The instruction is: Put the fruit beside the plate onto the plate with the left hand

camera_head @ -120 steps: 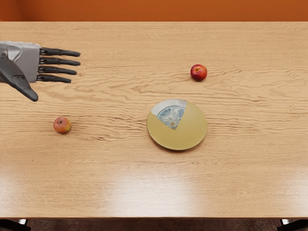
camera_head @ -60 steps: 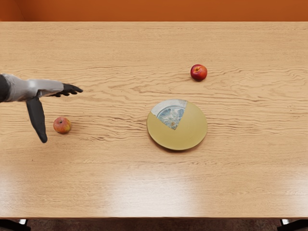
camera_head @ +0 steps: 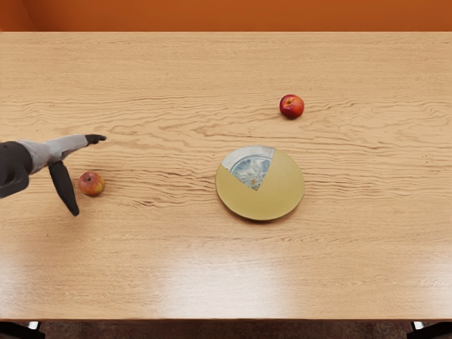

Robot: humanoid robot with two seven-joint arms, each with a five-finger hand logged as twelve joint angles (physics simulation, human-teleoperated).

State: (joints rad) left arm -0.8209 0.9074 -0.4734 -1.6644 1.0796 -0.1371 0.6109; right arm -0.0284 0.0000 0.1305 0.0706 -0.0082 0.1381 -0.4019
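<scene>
The left hand (camera_head: 55,154) was seen spread and empty, just left of the apple (camera_head: 90,183) on the table (camera_head: 212,268), well left of the plate (camera_head: 279,192). A centred, even enclosure of the fruit was judged necessary before lifting.

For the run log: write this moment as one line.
left hand: open, beside left fruit, not grasping | right fruit: behind plate, untouched | plate: no fruit
</scene>
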